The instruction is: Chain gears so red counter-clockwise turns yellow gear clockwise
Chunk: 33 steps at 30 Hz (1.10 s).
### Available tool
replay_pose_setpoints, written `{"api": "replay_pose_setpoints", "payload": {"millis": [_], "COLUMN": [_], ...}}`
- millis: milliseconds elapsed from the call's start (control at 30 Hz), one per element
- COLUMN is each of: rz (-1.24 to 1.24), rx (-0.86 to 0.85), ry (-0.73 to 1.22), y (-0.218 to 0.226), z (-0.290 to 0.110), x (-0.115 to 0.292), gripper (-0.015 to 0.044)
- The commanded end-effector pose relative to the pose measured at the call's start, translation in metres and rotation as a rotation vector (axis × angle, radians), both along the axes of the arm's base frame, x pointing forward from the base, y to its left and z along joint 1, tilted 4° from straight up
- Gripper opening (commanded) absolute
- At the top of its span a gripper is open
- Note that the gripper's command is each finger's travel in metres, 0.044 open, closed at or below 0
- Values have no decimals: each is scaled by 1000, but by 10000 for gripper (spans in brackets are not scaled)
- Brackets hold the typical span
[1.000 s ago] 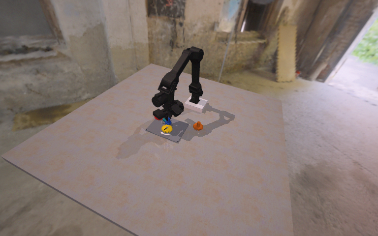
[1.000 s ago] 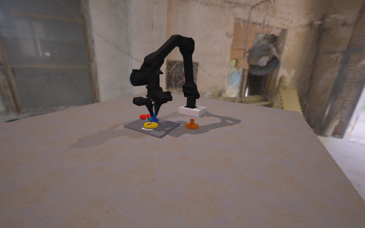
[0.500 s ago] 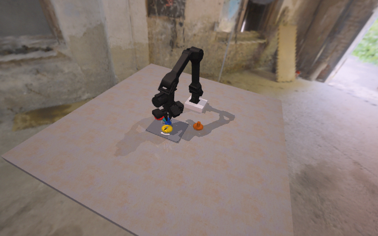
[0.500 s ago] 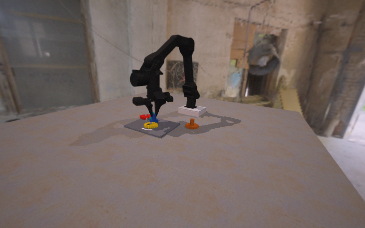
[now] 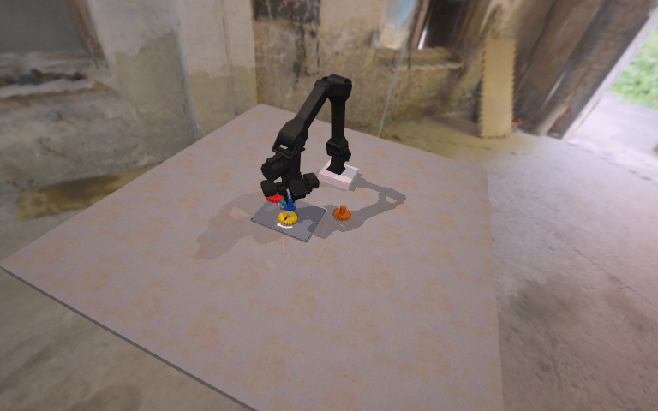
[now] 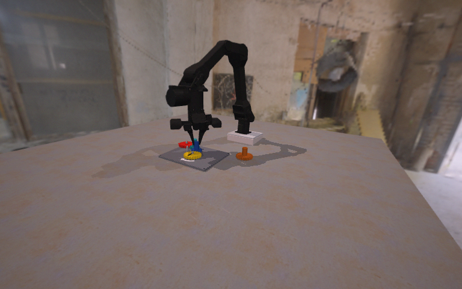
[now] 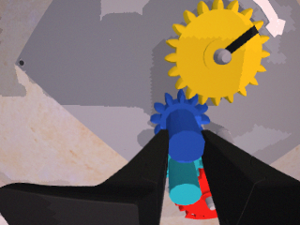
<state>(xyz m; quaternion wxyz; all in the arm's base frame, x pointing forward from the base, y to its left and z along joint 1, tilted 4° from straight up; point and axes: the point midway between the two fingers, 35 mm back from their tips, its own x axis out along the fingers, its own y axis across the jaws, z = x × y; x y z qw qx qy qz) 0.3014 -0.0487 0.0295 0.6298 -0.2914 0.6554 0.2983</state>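
My gripper [image 5: 290, 199] [image 6: 196, 143] [image 7: 184, 137] is shut on the upright handle of the blue gear [image 5: 290, 206] [image 6: 196, 147] [image 7: 186, 147], over the grey board [image 5: 310, 225] [image 6: 211, 163] [image 7: 94, 56]. The blue teeth reach the edge of the yellow gear [image 5: 291, 221] [image 6: 196, 156] [image 7: 225, 82] in the wrist view; whether the blue gear sits flat cannot be told. The teal gear [image 5: 283, 201] [image 7: 185, 193] stands between the blue gear and the red gear [image 5: 274, 199] [image 6: 184, 144] [image 7: 196, 215], mostly hidden. The orange gear [image 5: 342, 214] [image 6: 244, 156] stands on the table.
A bare grey peg [image 6: 186, 149] rises near the yellow gear. The white arrow [image 5: 284, 226] [image 6: 187, 160] [image 7: 273, 19] lies beside the yellow gear. The white arm base [image 5: 337, 179] [image 6: 243, 138] stands behind the board. The fingers hide part of the board near the red gear.
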Motion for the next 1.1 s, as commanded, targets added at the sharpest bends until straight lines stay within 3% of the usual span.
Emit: {"api": "replay_pose_setpoints", "payload": {"millis": [0,133,600,633,767,967,1067], "rz": [9,71,226,204,204,204,204], "rx": [-1,1,7,9,9,9,9], "ry": [-1,-1,0,5,5,5,5], "y": [0,0,0,1,1,2,2], "z": [0,1,49,42,87,90,90], "x": [0,0,2,1,-2,-2,-2], "gripper": [53,140,140,166,271,429,440]}}
